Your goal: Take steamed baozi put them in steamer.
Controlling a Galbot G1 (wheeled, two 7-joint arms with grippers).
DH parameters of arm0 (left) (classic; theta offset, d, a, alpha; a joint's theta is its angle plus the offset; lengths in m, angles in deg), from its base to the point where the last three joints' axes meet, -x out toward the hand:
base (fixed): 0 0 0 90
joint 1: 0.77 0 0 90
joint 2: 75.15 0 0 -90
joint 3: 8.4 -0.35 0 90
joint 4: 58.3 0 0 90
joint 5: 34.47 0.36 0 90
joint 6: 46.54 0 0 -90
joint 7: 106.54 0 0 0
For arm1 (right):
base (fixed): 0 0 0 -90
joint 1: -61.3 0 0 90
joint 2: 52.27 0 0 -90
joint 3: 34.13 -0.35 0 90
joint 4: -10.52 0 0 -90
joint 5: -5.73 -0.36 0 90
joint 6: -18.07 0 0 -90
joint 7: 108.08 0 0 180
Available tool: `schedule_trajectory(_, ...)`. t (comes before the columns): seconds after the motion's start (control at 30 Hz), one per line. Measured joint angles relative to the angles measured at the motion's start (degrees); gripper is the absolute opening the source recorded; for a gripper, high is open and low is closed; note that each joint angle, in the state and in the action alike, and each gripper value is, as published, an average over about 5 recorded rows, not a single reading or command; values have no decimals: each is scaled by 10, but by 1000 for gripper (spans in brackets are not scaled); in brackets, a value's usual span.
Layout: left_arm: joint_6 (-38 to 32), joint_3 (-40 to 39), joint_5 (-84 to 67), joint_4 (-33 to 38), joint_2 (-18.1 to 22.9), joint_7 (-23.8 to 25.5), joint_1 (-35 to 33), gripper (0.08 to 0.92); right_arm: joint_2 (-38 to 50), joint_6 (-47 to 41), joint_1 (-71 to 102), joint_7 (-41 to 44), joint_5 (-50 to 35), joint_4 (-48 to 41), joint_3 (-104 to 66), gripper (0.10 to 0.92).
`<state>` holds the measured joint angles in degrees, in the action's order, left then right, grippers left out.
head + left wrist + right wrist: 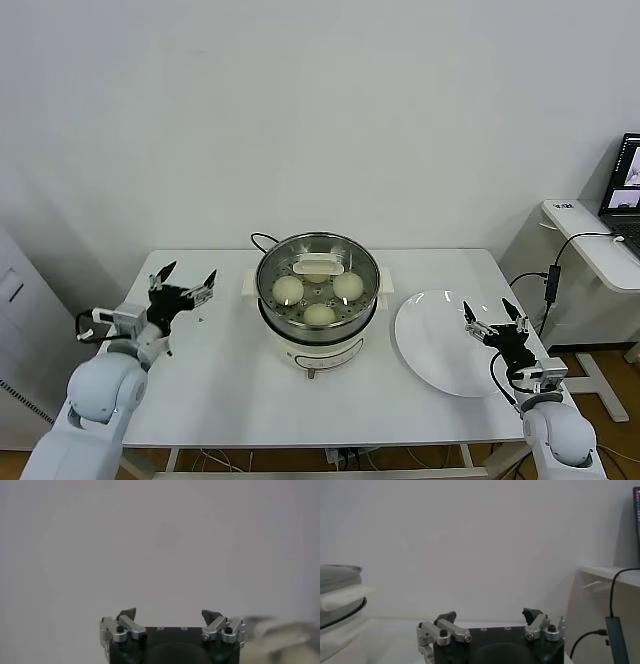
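While both arms are at the tabletop's (230, 390) sides:
Baozi: four steamed baozi (288, 290) inside the steamer (318, 300), centre
Plate: one white plate (440, 345), bare
Left gripper (183, 282): jaws apart, empty
Right gripper (490, 315): jaws apart, over plate's edge

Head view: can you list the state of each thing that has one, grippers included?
Steamer: on the table, glass lid on.
Glass lid: seated on the steamer.
Baozi: inside the steamer under the lid; three clearly seen, a fourth partly hidden by the lid handle.
White plate: empty, to the steamer's right.
Left gripper: open, empty, above the table left of the steamer.
Right gripper: open, empty, over the plate's right edge.
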<state>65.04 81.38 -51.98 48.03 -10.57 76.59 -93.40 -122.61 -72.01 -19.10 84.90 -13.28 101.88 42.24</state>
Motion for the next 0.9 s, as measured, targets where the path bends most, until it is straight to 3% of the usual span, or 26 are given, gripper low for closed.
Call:
schedule_trajectory(0.33,-52,6,8,-69,8,9,-24,823,-6,2,9,-6,3,3,2,823)
schedule_trajectory(0.9,-60,8,-33,-84,18,14,-47,823,-12,-1,18,-4,17,5,-2,823)
